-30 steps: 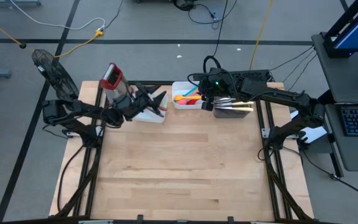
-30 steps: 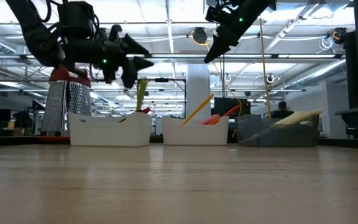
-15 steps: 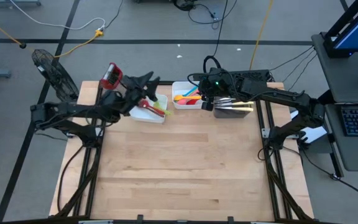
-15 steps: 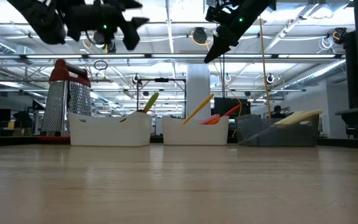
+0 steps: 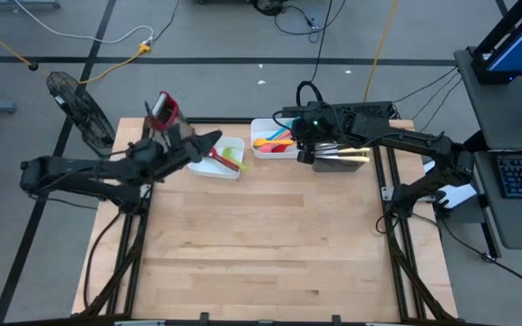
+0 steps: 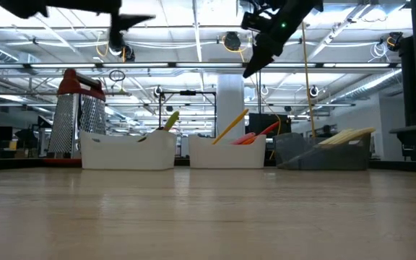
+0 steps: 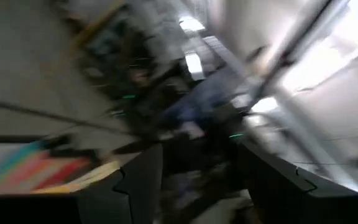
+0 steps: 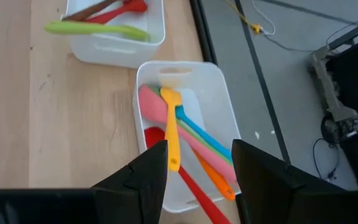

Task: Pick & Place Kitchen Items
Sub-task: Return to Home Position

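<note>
In the high view, the left gripper (image 5: 209, 141) is being held at the upper left corner of the left white bin (image 5: 236, 168), beside the red-topped grater (image 5: 161, 110). The right gripper (image 5: 308, 152) is hanging at upper centre, over the edge between the right white bin (image 5: 256, 149) and the dark tray (image 5: 329, 166). Open wood of the table (image 5: 261, 244) is filling the lower two thirds. In the low view, both grippers are being carried along the top edge, well above the bin rims. In the blurred left wrist view, the fingers (image 7: 138, 183) are being held spread and empty. In the right wrist view, the fingers are likewise spread over the right bin, where a yellow spatula (image 8: 171, 127) is lying among others. A green spoon (image 8: 95, 29) is lying in the left bin.
</note>
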`<state>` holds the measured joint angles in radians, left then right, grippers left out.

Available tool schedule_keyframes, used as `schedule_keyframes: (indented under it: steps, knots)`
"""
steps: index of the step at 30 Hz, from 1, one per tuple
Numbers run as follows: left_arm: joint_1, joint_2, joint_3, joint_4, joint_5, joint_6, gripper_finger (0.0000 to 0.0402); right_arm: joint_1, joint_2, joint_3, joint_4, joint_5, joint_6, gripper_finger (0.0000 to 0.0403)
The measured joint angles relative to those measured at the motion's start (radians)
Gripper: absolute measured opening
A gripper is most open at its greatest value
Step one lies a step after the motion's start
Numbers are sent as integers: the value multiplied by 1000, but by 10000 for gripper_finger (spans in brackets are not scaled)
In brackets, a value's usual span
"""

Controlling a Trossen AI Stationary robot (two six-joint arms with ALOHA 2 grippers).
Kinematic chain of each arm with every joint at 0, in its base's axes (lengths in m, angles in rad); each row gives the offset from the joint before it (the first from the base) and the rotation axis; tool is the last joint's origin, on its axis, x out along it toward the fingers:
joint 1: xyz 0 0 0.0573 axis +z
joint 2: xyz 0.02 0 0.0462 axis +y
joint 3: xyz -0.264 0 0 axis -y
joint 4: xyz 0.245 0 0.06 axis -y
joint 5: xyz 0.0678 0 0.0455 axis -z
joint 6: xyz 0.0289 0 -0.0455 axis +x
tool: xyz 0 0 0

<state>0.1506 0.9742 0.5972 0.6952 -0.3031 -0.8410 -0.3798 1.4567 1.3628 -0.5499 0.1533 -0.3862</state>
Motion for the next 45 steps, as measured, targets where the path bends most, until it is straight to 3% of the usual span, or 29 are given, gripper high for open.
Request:
schedule_keyframes:
  steps: [4, 7, 14, 19, 24, 34, 40, 45]
  knots:
    - [-56, -114, -1, -313, -207, 34, 218, 0, -5, 0, -36, -1, 5, 171]
    - [-97, -192, -1, -463, -294, 99, 218, 0, -17, 0, -30, -16, 22, 171]
    - [-159, -383, -1, -831, -496, 147, 218, -25, -66, 0, -15, -195, 124, 171]
    - [-168, -495, -1, -1069, -544, 103, 218, -39, -125, -22, -3, -208, 185, 171]
    - [-168, -598, -1, -1240, -615, 33, 218, -54, -232, -161, 102, -207, 287, 171]
    - [-168, -724, -63, -1314, -642, 74, 218, -106, -578, -513, 412, -202, 489, 171]
    - [-169, -759, -109, -1282, -701, 74, 218, -126, -803, -681, 448, -19, 528, 171]
    - [-181, -765, -150, -1260, -651, 72, 218, -103, -954, -820, 493, -12, 708, 171]
